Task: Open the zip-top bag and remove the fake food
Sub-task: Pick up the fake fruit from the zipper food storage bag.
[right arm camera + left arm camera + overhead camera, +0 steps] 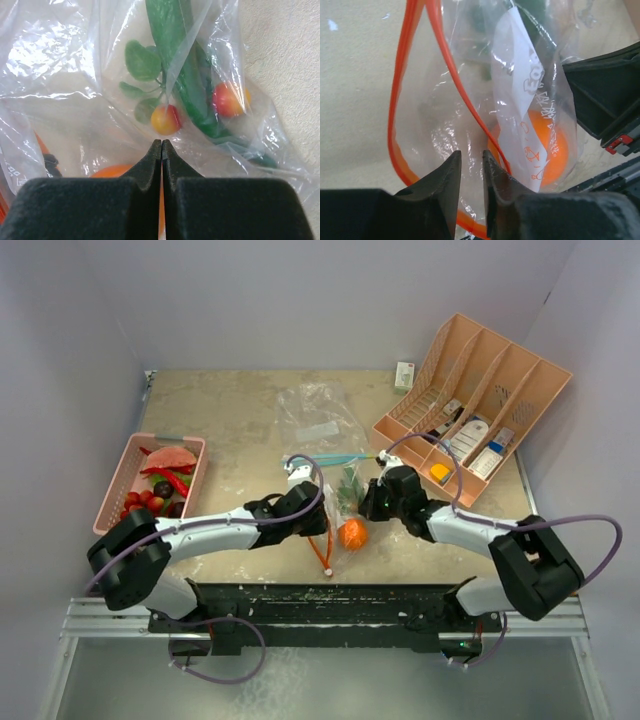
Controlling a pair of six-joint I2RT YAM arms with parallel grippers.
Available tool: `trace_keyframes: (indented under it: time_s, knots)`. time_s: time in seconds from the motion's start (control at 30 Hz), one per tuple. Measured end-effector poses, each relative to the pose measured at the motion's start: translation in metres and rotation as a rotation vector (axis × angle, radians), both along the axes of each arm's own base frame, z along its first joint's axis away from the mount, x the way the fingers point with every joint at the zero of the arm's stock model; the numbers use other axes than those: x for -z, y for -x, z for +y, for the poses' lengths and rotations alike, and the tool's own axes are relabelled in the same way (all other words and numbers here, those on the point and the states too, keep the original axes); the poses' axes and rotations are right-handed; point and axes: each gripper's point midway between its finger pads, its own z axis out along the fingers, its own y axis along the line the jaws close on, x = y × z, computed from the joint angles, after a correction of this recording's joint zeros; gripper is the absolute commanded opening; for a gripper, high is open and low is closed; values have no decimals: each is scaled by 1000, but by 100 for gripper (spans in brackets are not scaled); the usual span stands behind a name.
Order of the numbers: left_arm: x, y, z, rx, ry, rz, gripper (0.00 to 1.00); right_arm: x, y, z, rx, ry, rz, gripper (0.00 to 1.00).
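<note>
Zip-top bag (345, 510) (445, 115) (60, 75) sits mid-table (230, 410), between the two grippers.

- Left gripper (320, 503) (471, 157): fingers slightly open and opening, nothing held in them, over the bag's near-left side.
- Right gripper (366, 502) (161, 145): fingers pressed fully together, bag film pinched at the tips, creases running into the pinch.
- Orange zip strip (322, 552) (402, 100): spread into an open loop, so the mouth is parted.
- Still inside the bag:
  - orange (352, 533) (555, 145) (112, 171), at the near end
  - green leaf (350, 483) (142, 60)
  - long green piece (175, 50)
  - two small red-yellow round fruits (166, 119)
- Writing: the bag has a white panel (520, 75) with outlined letters starting "Ea", and I can't read the rest. Below that is orange print with small pictograms, blurred and not legible.
- Pink basket (115, 485), far left on the table, holds fake food:
  - watermelon slice (172, 455)
  - red chili (170, 478)
  - dark plums (163, 489)
  - strawberries (135, 502)
- Peach divided organizer (520, 380), tilted at the right rear, has white bottles and boxes (468, 435) in its compartments. Labels are too small to read.
- A small white box (404, 373) sits just behind the organizer, print unreadable.
- A second clear bag (320, 415) lies flat behind the arms.
</note>
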Motion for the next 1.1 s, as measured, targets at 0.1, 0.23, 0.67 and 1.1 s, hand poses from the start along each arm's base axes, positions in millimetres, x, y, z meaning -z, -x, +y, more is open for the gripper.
trace_keyframes:
  time_s: [0.1, 0.23, 0.67, 1.1]
  knots:
    - [-2, 0, -10, 32, 48, -18, 43, -4, 3, 1, 12, -32, -14, 0]
    - [-1, 3, -21, 77, 110, -28, 54, 5, 21, 4, 11, -51, 18, 0]
    - [20, 11, -48, 155, 187, -23, 77, 18, 37, 23, 6, -84, 66, 0]
    - [28, 30, -67, 226, 162, -48, 81, 20, 32, 18, 30, -58, 61, 0]
